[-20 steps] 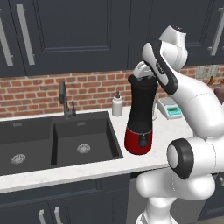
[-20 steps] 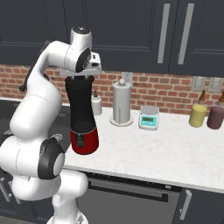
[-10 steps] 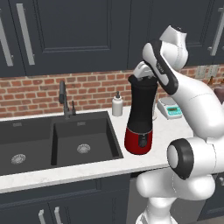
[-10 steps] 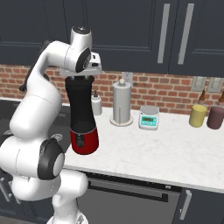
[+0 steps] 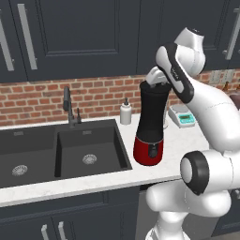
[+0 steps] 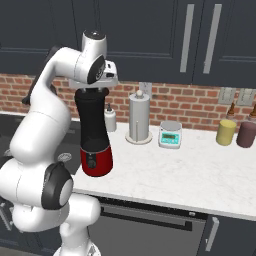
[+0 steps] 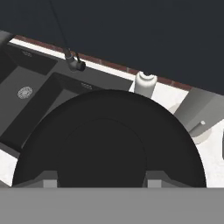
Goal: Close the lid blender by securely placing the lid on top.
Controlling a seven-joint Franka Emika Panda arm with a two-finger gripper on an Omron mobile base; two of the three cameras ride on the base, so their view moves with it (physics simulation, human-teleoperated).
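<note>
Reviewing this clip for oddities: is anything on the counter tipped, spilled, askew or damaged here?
Nothing stands out. The blender stands upright beside the sink, the gripper right at its top; no spill on the counter.

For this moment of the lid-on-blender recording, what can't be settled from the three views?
- Lid: seated or merely held at the blender top? The hand sits just above the rim in both base views.
- Gripper: in the hand view its tips barely clear the bottom edge, so contact is unclear.
- Scale: display too small to read.
</note>
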